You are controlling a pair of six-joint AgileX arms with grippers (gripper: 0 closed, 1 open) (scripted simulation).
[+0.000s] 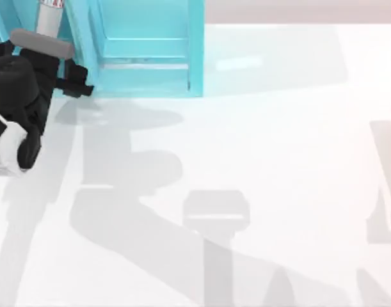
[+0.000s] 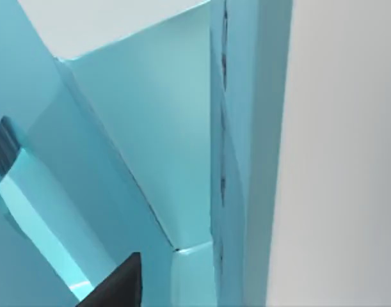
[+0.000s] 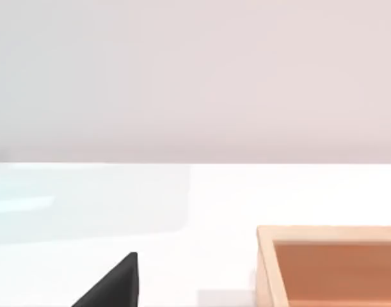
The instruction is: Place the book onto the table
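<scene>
The left tool [image 1: 75, 81] sits at about 10 o'clock on the surface [image 1: 265, 160], nosed against the shelf [image 1: 147, 45], presumably to reach the book stored there. I cannot tell whether it is spread or pinching. In the left wrist view, a paler teal slab inside the shelf looks like the book [image 2: 41, 217]. It leans rather than standing square, its long axis slanting along the compartment wall, not yet on the surface. The right tool [image 3: 118, 284] is parked above the surface near a wooden box [image 3: 329, 268], its state also unclear.
</scene>
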